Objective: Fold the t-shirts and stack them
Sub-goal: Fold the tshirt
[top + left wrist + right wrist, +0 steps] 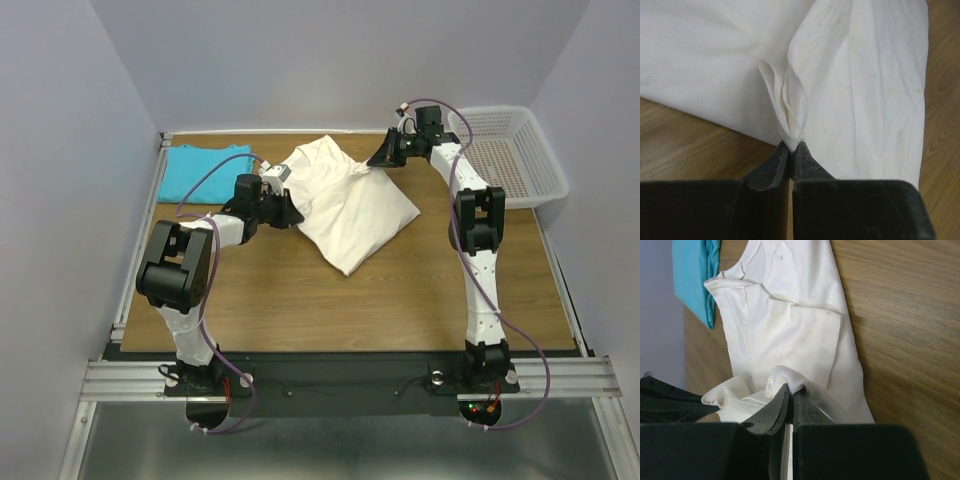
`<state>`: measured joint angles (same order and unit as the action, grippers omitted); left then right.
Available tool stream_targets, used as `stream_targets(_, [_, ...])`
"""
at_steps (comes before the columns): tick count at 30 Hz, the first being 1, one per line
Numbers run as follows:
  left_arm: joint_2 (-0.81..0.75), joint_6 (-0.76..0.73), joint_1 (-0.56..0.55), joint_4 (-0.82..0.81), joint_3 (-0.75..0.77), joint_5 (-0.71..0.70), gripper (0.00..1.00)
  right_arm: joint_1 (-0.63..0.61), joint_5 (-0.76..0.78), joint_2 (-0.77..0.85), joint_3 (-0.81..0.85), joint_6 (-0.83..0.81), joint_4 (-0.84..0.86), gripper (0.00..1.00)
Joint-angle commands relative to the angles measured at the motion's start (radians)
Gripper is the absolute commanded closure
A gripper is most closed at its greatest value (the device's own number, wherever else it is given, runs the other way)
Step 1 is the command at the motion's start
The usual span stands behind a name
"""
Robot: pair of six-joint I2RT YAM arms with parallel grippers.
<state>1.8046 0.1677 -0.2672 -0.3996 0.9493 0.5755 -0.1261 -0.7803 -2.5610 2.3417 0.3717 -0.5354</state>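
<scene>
The cream t-shirt [350,205] lies partly folded on the middle back of the table. My left gripper [290,213] is shut on a pinch of its left edge [792,135]. My right gripper [383,158] is shut on a fold of the same shirt at its far right corner [790,377], lifting it a little. The turquoise t-shirt [205,170] lies flat at the back left, to the left of the cream one; it also shows in the right wrist view [692,275].
A white perforated basket [505,155] stands on the table's back right corner. Grey walls close the back and both sides. Bare wooden tabletop [340,305] lies in front of the shirts.
</scene>
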Motion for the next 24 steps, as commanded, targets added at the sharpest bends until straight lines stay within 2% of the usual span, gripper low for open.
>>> stream_targets(1, [0.004, 0.001, 0.006, -0.024, 0.043, 0.009, 1.00, -0.012, 0.010, -0.008, 0.001, 0.013, 0.071, 0.98])
stream_targets(10, [0.004, 0.001, 0.009, -0.016, 0.040, -0.014, 1.00, -0.015, 0.013, -0.019, 0.005, 0.018, 0.078, 0.93])
stream_targets(13, [0.001, 0.007, 0.011, -0.004, 0.042, -0.054, 1.00, -0.018, 0.007, -0.027, 0.024, 0.018, 0.081, 0.76])
stream_targets(14, [-0.004, 0.012, 0.013, -0.002, 0.040, -0.069, 0.95, -0.020, 0.001, -0.031, 0.033, 0.016, 0.081, 0.65])
stream_targets(16, [-0.022, 0.041, 0.016, -0.002, 0.040, -0.141, 0.81, -0.018, 0.001, -0.024, 0.047, 0.006, 0.083, 0.57])
stream_targets(17, [-0.033, 0.047, 0.023, -0.004, 0.039, -0.157, 0.67, -0.020, 0.004, -0.018, 0.050, 0.000, 0.084, 0.51])
stream_targets(20, [-0.085, 0.065, 0.029, -0.025, 0.028, -0.228, 0.54, -0.015, 0.016, 0.005, 0.062, -0.010, 0.094, 0.42])
stream_targets(24, [-0.158, 0.050, 0.034, -0.030, 0.025, -0.324, 0.39, -0.014, 0.019, 0.048, 0.064, -0.043, 0.103, 0.41])
